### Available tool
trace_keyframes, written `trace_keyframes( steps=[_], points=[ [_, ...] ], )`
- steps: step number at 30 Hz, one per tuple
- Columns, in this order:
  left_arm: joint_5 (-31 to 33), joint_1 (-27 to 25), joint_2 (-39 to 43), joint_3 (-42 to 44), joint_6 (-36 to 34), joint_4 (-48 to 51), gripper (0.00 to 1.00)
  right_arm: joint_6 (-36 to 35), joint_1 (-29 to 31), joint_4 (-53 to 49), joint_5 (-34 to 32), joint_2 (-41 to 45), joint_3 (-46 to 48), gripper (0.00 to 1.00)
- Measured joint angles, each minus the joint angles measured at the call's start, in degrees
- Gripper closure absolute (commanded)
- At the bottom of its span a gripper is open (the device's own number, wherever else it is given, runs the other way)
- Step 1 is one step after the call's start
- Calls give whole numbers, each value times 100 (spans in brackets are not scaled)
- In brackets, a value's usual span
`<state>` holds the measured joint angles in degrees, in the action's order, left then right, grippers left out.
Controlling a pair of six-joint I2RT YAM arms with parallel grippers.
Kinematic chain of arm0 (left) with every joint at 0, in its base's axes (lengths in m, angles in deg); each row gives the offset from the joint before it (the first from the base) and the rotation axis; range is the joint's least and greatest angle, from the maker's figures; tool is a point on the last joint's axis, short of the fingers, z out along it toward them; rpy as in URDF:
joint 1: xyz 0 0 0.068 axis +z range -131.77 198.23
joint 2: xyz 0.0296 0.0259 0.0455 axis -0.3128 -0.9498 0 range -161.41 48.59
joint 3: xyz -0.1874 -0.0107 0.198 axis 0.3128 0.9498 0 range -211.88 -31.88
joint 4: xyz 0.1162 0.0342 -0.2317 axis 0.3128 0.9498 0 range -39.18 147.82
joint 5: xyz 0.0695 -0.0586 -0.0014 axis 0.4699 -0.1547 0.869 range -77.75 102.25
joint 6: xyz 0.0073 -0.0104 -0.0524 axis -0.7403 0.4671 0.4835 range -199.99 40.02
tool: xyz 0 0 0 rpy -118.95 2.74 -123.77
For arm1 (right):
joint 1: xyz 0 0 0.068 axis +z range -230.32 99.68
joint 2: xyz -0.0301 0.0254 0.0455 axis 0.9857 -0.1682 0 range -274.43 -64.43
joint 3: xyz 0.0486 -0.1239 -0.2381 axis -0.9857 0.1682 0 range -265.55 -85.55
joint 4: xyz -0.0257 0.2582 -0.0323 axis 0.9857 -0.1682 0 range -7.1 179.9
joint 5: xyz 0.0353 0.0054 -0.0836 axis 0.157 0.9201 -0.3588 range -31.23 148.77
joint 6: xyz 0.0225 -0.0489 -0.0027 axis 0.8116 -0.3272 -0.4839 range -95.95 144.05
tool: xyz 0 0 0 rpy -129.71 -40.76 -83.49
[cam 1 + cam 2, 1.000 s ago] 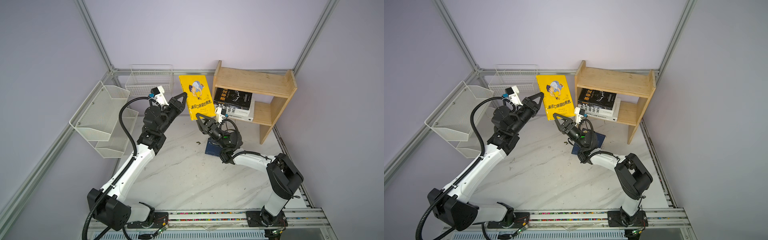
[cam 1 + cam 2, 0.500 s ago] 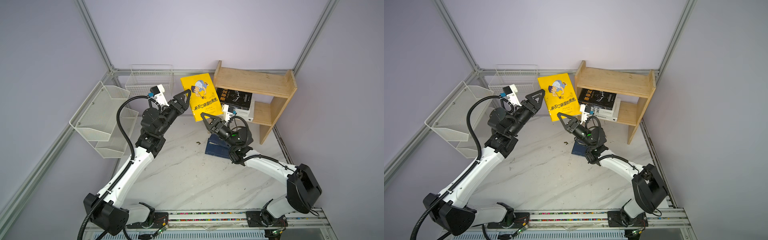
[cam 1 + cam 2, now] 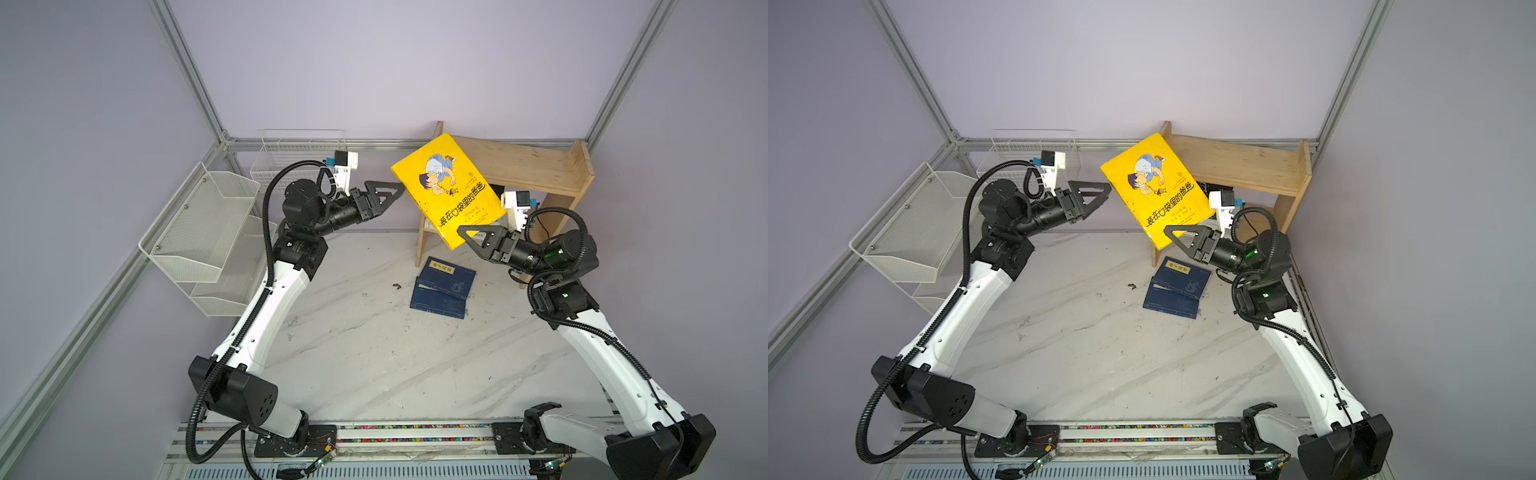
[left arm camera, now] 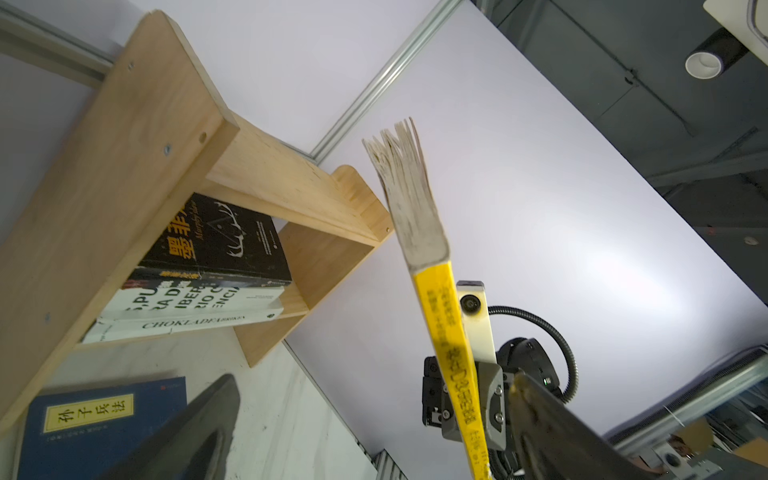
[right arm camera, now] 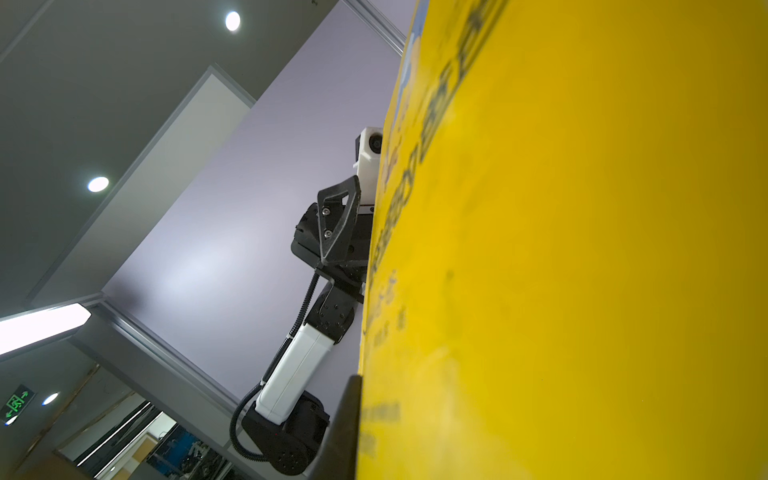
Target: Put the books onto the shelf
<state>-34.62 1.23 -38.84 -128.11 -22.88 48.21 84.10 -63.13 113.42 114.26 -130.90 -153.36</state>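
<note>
A yellow book [image 3: 449, 191] [image 3: 1154, 187] hangs tilted in the air in front of the wooden shelf [image 3: 519, 166] [image 3: 1237, 162]. My right gripper [image 3: 462, 232] [image 3: 1170, 232] is shut on the book's lowest corner; one finger [image 5: 345, 432] presses the cover [image 5: 582, 249]. My left gripper [image 3: 400, 190] [image 3: 1108, 188] [image 4: 374, 436] is open, with the book's spine [image 4: 449, 332] passing between its fingers near one of them. Two navy books [image 3: 444, 286] [image 3: 1177, 291] lie on the table by the shelf. A black book [image 4: 216, 245] on white books [image 4: 187, 307] lies in the lower tier.
A white mesh tiered rack [image 3: 199, 232] leans along the left wall. A white wire basket [image 3: 299, 158] stands at the back, behind my left arm. The arms' base rail [image 3: 415, 432] runs along the front edge. Metal frame posts mark the back corners.
My left gripper has opened and let go of the yellow book. My right gripper has shut on the book's lower corner and swung it right, towards the shelf.
</note>
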Motion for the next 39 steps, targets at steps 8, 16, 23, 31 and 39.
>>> trace_keyframes(
  steps=[8,16,23,31,39],
  points=[
    [-470,0,-118,-9,487,-407,41,-15,-28,-638,734,-372,-258,89],
    [-511,11,-433,-74,761,-245,88,-245,-59,-804,1021,-680,-514,86],
    [-269,-15,-446,-74,949,-216,100,-428,-81,-796,507,-839,-332,60],
    [890,-496,-304,192,610,-291,100,310,-76,586,-1169,-177,1274,45],
    [1740,-881,-275,638,704,-876,100,839,-76,1499,-1729,212,1821,45]
  ],
)
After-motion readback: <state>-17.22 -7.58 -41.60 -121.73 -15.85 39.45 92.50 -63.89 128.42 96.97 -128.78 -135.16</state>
